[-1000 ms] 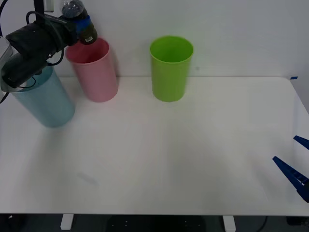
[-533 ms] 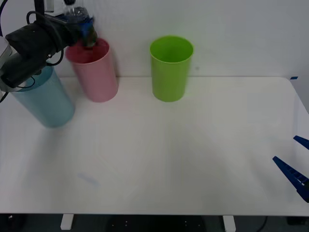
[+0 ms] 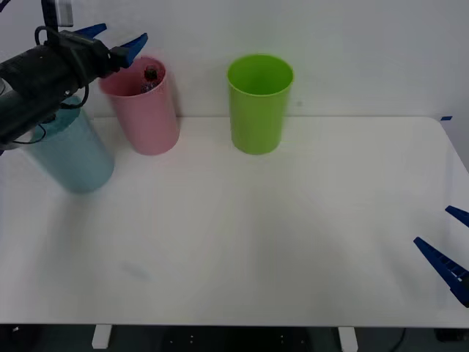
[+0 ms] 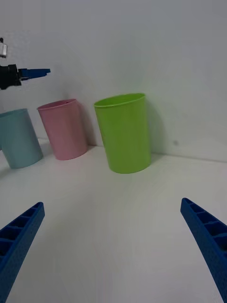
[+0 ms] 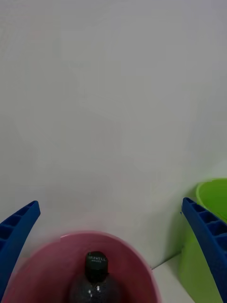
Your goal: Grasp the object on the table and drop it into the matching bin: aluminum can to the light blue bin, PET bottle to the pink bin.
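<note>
The bottle (image 3: 149, 79) has left the left gripper (image 3: 115, 42) and now stands inside the pink bin (image 3: 143, 110), black cap up. Near the robot, the right gripper (image 3: 448, 246) rests open over the table (image 3: 256, 235) edge. Farther back, the left gripper hangs above the pink bin, fingers spread wide and holding nothing.

Right gripper (image 4: 113, 246) well above the table (image 4: 118, 227), blue ribbed fingers (image 4: 19, 236) spread wide apart, nothing between them. Three bins stand in a row along the white wall at the far edge: lime green bin (image 4: 124, 132) nearest, pink bin (image 4: 62, 129) beside it, light blue bin (image 4: 18, 137) at the end. Left gripper (image 4: 34, 72) hangs above and behind the light blue bin, blue fingertip pointing toward the pink bin.
</note>
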